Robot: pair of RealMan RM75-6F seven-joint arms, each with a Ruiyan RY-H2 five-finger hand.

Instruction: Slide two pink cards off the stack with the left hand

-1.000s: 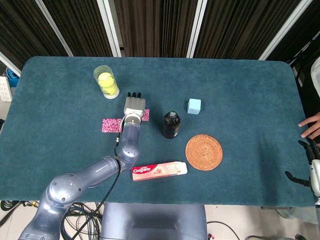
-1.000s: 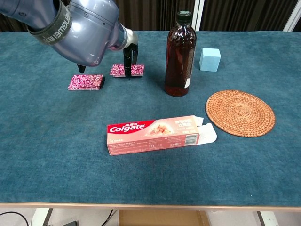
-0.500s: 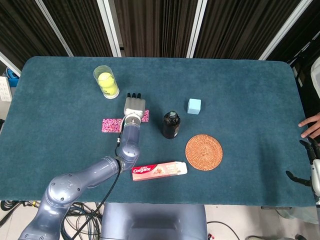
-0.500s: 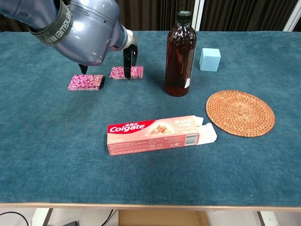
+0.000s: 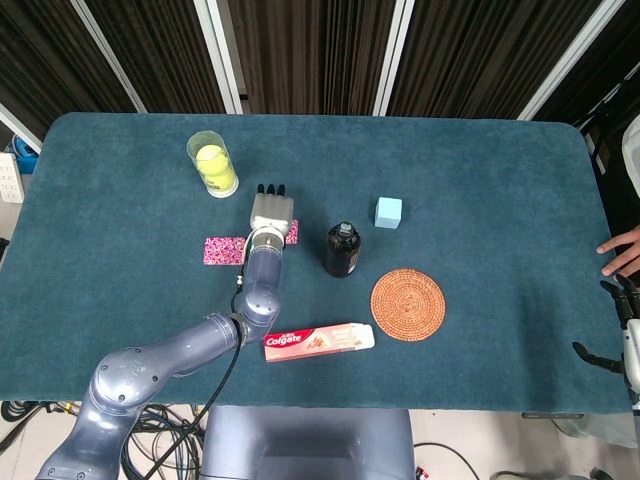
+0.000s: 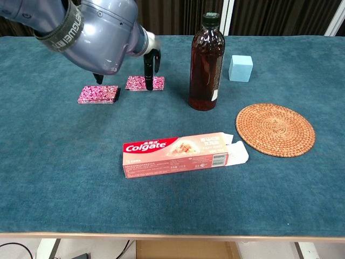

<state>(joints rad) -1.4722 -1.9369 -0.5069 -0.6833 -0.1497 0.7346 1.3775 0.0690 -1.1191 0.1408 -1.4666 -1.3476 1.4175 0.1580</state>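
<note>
My left robot hand [image 6: 150,54] hangs fingers-down over the slid-off pink card [image 6: 145,83], one fingertip on or just above it, can't tell which; fingers apart, holding nothing. Pink stack [image 6: 97,94] sits just to the card's left on the table [image 6: 178,210], apart from it. Risk as I judge it: too much press drags the card along the cloth or bunches it; too little and it slips free. Bottle [image 6: 205,62] stands near on the other side, a wide sweep could clip it. Right robot hand [image 5: 625,340] idles at the table's right edge, too small to tell its fingers.
</note>
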